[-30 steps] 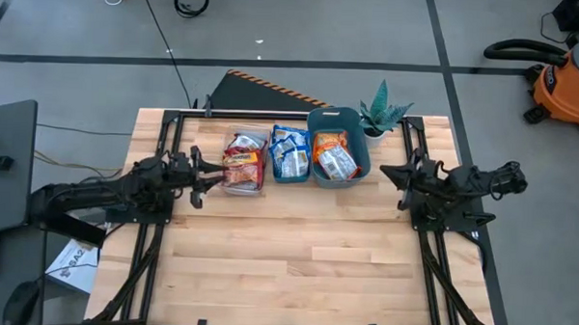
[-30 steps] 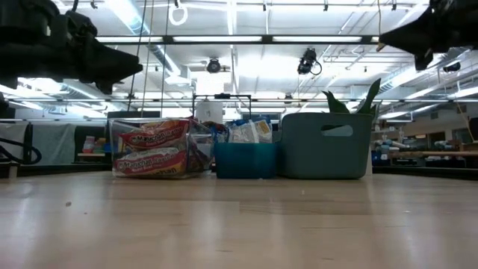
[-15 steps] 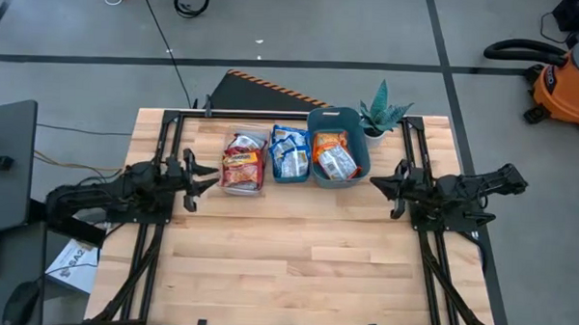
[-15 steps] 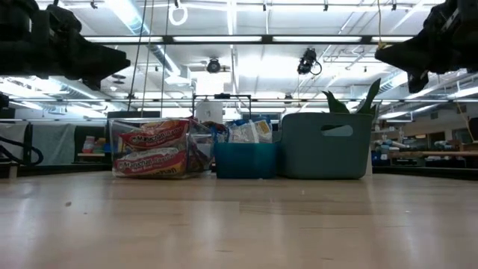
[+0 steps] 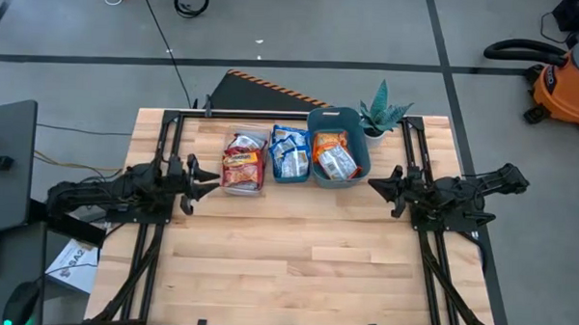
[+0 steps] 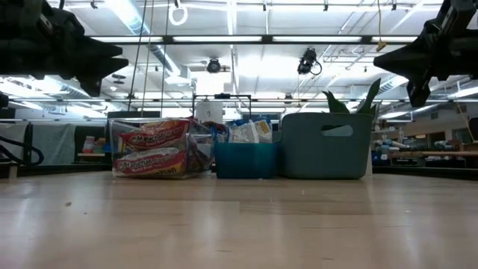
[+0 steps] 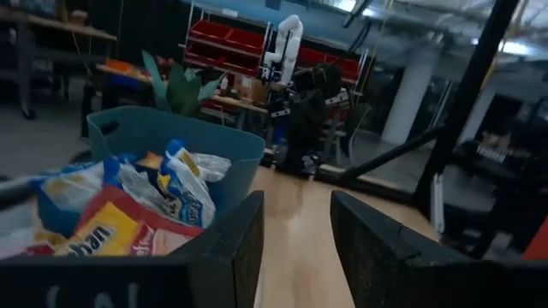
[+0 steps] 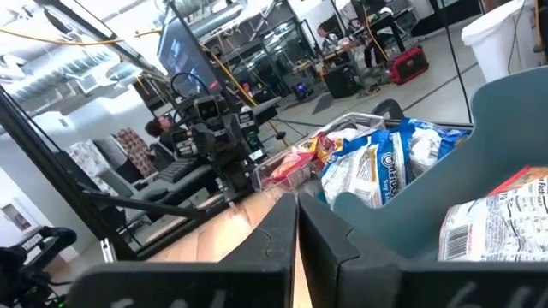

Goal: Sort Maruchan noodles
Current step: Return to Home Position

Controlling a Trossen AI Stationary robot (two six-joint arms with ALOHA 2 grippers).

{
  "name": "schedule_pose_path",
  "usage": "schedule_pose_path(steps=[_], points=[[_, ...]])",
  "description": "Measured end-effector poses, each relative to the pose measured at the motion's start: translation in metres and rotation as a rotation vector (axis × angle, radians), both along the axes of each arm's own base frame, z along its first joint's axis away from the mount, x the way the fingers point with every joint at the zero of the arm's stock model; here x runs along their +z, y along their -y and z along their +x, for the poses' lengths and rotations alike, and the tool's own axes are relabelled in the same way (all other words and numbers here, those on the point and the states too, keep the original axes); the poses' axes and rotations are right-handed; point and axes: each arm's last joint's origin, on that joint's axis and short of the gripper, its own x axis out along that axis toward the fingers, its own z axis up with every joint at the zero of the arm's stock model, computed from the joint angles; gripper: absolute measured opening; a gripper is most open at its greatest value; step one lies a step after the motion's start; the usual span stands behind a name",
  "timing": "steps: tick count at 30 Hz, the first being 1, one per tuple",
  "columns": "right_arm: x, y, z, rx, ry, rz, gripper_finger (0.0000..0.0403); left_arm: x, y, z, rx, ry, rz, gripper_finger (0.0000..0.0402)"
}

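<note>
The noodle packets lie sorted in three bins at the table's far middle. Red-trim packets (image 5: 242, 165) fill a clear bin (image 6: 153, 148). Blue-trim packets (image 5: 290, 153) sit in a small blue bin (image 6: 246, 158), and orange-trim packets (image 5: 335, 156) in a teal bin (image 6: 326, 146). My left gripper (image 5: 210, 174) hovers open just left of the clear bin, above the table (image 6: 123, 60); its fingers (image 7: 240, 248) point across the bins. My right gripper (image 5: 374, 183) hovers shut just right of the teal bin (image 8: 505, 111), fingers (image 8: 278, 235) together.
A small potted plant (image 5: 383, 113) stands at the far right, behind the teal bin. Black frame rails (image 5: 420, 157) run along both sides of the table. The wooden near half (image 5: 286, 259) lies bare.
My left gripper has drawn back a little from the clear bin toward the table's left edge. My right gripper has moved toward the table's left, closer to the teal bin, and has come down somewhat. The packets and bins have stayed put.
</note>
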Motion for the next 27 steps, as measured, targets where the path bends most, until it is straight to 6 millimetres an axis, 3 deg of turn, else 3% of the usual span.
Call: schedule_pose_path(steps=[27], points=[[0.0006,0.0001,-0.0001,-0.002,0.007,0.002,0.0019,-0.0003,0.0000,0.0001,-0.004,0.005,-0.045,0.0142]])
